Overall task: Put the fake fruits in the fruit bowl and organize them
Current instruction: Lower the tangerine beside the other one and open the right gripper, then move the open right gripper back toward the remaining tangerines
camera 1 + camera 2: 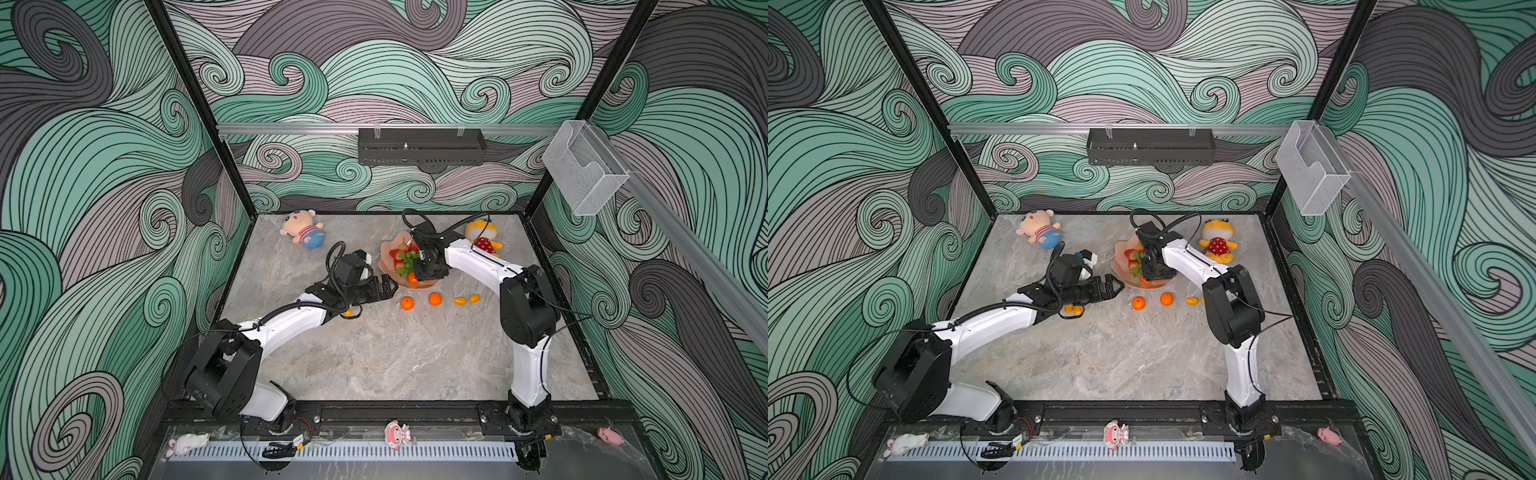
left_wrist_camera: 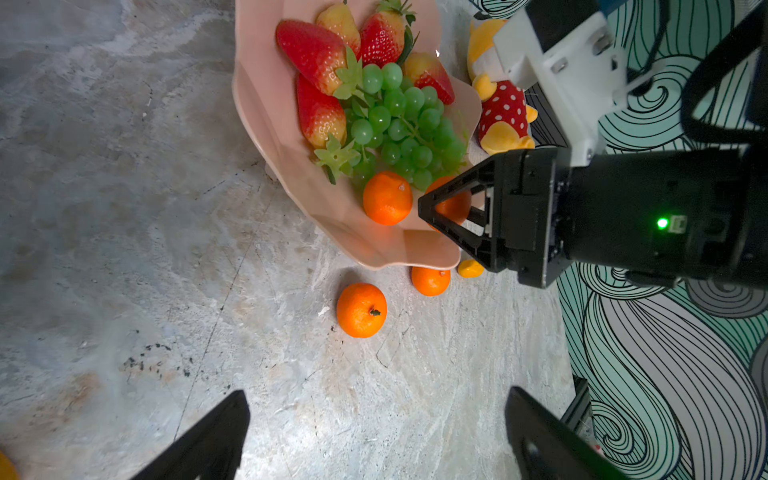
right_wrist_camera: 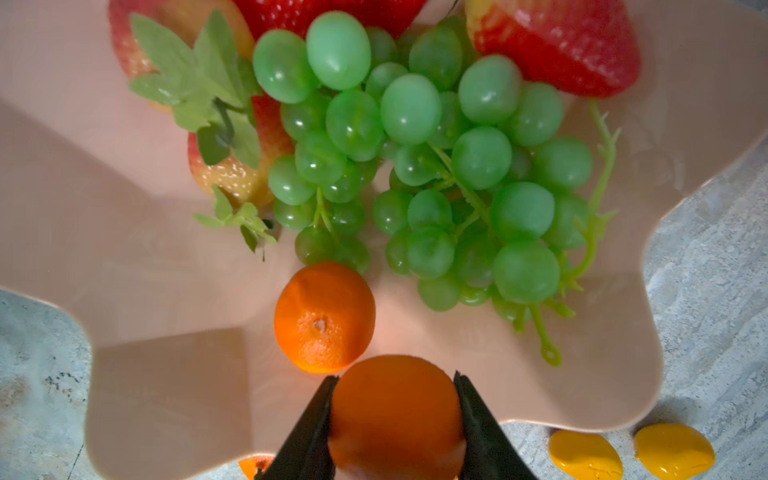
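the shallow pink shiny fruit bowl with the wavy petal rim [image 3: 124, 208] sits on the grey stone-look table [image 1: 374, 353]. inside the bowl we see red plastic strawberries [image 2: 311, 50], a bunch of green plastic grapes [image 3: 415, 166] lying against them, and one small round orange tangerine [image 3: 324, 318] just beside the grapes. over the inside of the bowl, near its rim, the right gripper [image 3: 395, 378] has its jaws closed on a second round orange tangerine [image 3: 397, 424]. we cannot tell if this one touches the bowl.

just outside the bowl, on the table, lie two loose orange tangerines [image 1: 407, 303] and two tiny yellow oval kumquats [image 3: 584, 455]. the left gripper [image 2: 379, 392] hangs near the bowl with its jaws wide apart and nothing between them. some small yellow-orange fruit [image 1: 1073, 309] peeks out from under the left arm, a bit farther from the bowl.

a yellow plush doll in a red dotted dress [image 1: 484, 239] lies just beside the bowl. a pink plush doll in a striped shirt and blue pants [image 1: 302, 232] lies well apart from the bowl.
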